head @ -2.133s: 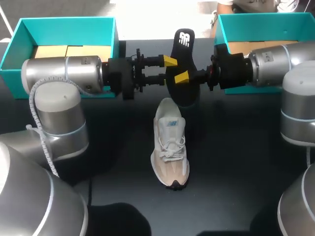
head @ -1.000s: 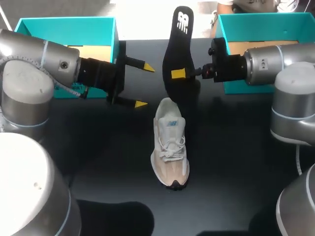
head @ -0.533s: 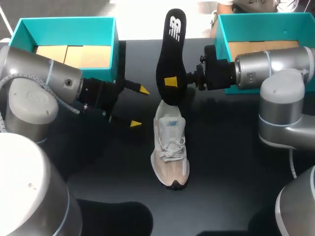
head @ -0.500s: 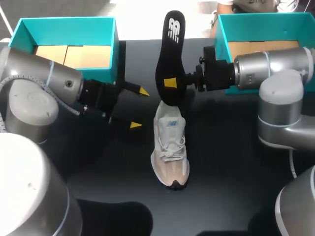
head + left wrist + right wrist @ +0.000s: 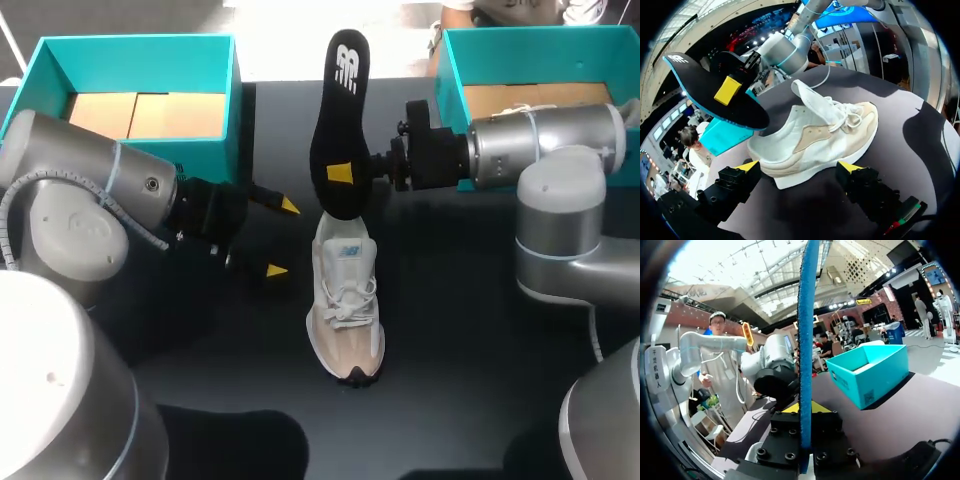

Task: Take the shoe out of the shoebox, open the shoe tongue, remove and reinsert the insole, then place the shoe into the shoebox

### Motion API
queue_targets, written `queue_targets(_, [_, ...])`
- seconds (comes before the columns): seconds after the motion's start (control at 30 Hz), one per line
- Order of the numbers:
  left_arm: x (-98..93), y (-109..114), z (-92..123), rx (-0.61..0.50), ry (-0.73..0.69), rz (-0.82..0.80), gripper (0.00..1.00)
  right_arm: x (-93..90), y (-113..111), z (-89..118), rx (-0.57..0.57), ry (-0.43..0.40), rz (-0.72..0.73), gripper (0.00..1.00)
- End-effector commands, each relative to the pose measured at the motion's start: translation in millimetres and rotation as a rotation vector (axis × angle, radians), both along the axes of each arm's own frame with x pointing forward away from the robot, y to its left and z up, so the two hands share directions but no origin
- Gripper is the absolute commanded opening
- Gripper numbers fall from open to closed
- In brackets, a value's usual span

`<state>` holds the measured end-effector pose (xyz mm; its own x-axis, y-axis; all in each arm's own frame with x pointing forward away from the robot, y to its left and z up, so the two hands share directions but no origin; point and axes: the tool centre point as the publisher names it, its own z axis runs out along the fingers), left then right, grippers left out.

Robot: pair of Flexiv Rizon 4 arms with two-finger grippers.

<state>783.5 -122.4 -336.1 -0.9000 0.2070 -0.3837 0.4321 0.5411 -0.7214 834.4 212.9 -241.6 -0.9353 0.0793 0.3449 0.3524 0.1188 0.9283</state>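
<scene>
Done: sneaker (image 5: 345, 300) out on the table (image 5: 480, 350), tongue lifted, insole (image 5: 335, 130) out.
My right pincer (image 5: 342, 174): pinching the insole upright over the sneaker's heel.
My left pincer (image 5: 282, 238): spread, just beside the sneaker.
Left: reinsert insole, box the sneaker.

Looked down on a dark, matte table (image 5: 470, 330). Found three things resting straight on it. Near the middle, a cream and beige shoe (image 5: 345, 310), upright on its sole, laces up, toe toward the near edge and heel toward the far one. At the far left corner, an open left teal box (image 5: 135, 62); at the far right, a right teal box (image 5: 530, 45), open too. Showed both boxes well apart from the shoe and from each other.
</scene>
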Motion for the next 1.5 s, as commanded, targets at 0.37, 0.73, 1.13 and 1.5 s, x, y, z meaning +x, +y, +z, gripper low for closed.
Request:
queue_targets(0.37, [4.9,-15,2,0.031,0.024,0.098,1.0,-14.7,5,-43,0.014,0.019,0.014,0.0])
queue_targets(0.73, [13.8,-24,-1,0.035,0.064,0.126,1.0,-21.6,-1,-65,0.028,0.069,0.02,0.0])
queue_targets(1.13, [12.9,-24,3,0.045,0.064,0.146,1.0,-21.5,-1,-65,0.03,0.08,0.025,0.0])
queue_targets(1.5, [12.9,-24,3,0.045,0.064,0.146,1.0,-27.9,-1,-94,0.033,0.133,0.048,0.0])
